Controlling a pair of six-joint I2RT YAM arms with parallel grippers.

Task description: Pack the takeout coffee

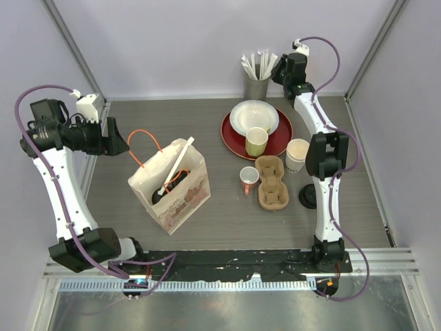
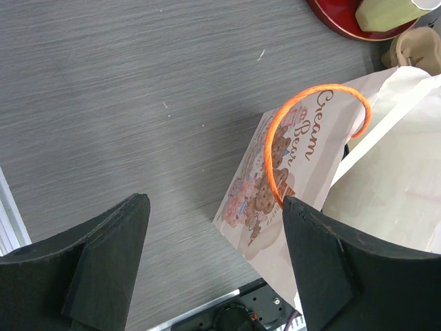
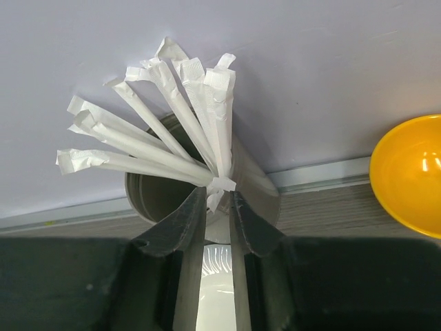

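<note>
One cream-white paper cup (image 1: 298, 153) stands open, without a lid, right of the brown cup carrier (image 1: 272, 181). A black lid (image 1: 306, 198) lies on the table by the right arm. Another black lid (image 1: 160, 196) shows inside the paper bag (image 1: 180, 189), beside a wrapped straw (image 1: 178, 162); the cup under it is hidden. My left gripper (image 1: 120, 145) is open and empty, left of the bag's orange handle (image 2: 275, 148). My right gripper (image 3: 219, 192) is at the grey straw holder (image 1: 256, 86), part open at the end of a wrapped straw (image 3: 222, 124).
A red plate (image 1: 279, 145) holds a pale bowl (image 1: 253, 116) and a pale green mug (image 1: 256, 140). A white mug with a pink handle (image 1: 249, 178) stands left of the carrier. Walls close the back and sides.
</note>
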